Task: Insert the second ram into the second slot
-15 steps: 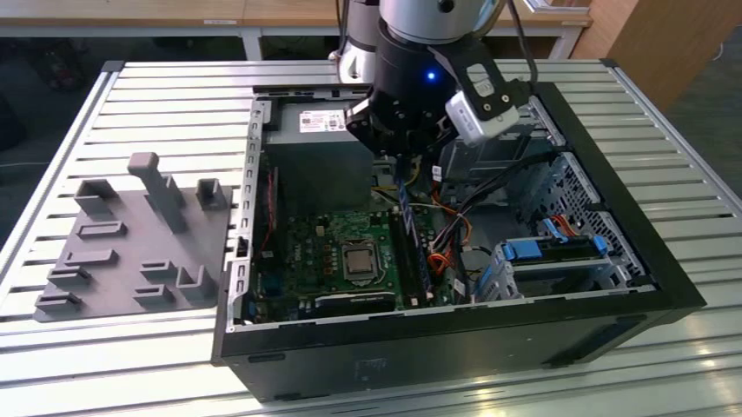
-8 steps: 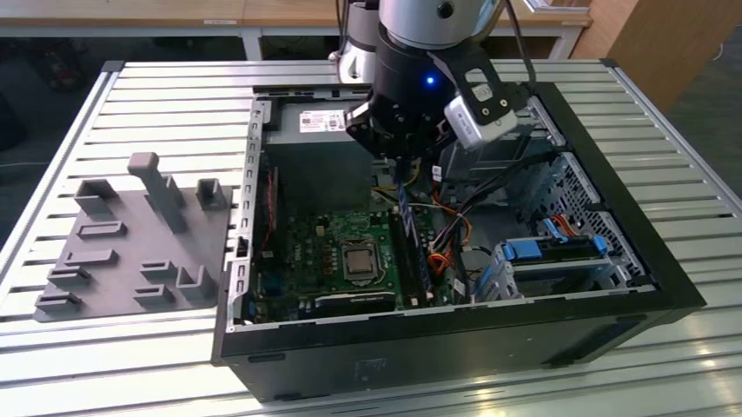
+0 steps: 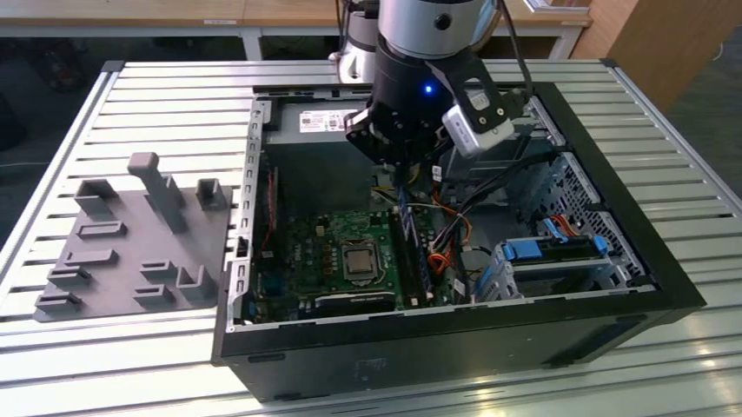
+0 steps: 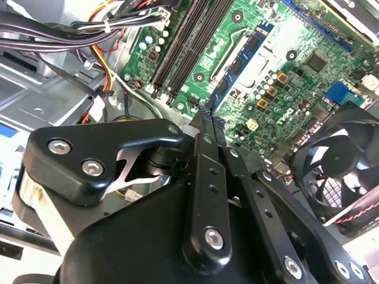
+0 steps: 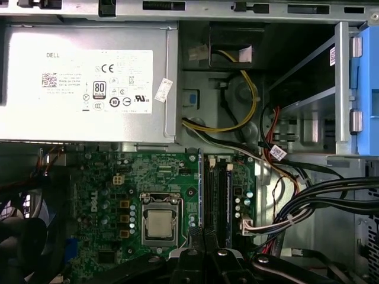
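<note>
My gripper [image 3: 400,178] reaches down into the open computer case [image 3: 649,261], over the green motherboard [image 3: 319,252]. Its fingers [image 4: 201,127] are pressed together on the second ram [image 4: 240,62], a thin blue stick seen edge-on. The ram runs out from the fingertips and shows as a blue line below the gripper [image 3: 402,207] in the exterior view. It hangs just above the board, between the processor socket [image 5: 160,225] and the long dark memory slots [image 4: 180,47]. In the first wrist view the gripper [image 5: 205,239] lines up with the slot bank [image 5: 228,198]. Which slot is the second I cannot tell.
A silver power supply [image 5: 83,77] fills the case's far end. Black and coloured cable bundles [image 4: 59,29] run beside the slots. A black fan [image 4: 334,165] sits near the board. Blue drive brackets [image 3: 551,248] stand at the exterior view's right, a grey fixture plate [image 3: 128,243] at its left.
</note>
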`<act>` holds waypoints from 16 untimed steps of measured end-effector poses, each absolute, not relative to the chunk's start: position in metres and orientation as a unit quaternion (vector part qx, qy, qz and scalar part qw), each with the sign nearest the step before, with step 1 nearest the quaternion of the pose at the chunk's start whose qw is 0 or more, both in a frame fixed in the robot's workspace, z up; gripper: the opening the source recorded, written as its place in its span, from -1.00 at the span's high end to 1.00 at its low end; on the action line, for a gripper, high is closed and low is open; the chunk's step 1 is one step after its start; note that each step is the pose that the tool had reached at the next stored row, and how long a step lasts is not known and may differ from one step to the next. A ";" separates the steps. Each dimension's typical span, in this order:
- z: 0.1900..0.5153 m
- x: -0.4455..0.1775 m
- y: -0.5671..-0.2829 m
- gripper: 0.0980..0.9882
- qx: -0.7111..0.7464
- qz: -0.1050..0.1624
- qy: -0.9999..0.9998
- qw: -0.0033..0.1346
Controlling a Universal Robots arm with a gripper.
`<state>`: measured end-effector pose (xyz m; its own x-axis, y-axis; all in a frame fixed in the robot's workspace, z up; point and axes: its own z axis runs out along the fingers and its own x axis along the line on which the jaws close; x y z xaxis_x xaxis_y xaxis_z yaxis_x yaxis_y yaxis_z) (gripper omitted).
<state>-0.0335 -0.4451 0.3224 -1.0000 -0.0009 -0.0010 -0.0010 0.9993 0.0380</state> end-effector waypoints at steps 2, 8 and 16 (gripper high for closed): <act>0.322 -0.034 -0.445 0.96 0.000 0.019 1.000 0.000; 0.321 -0.034 -0.446 0.96 0.000 0.018 1.000 0.001; 0.314 -0.034 -0.450 0.96 0.000 0.019 1.000 0.001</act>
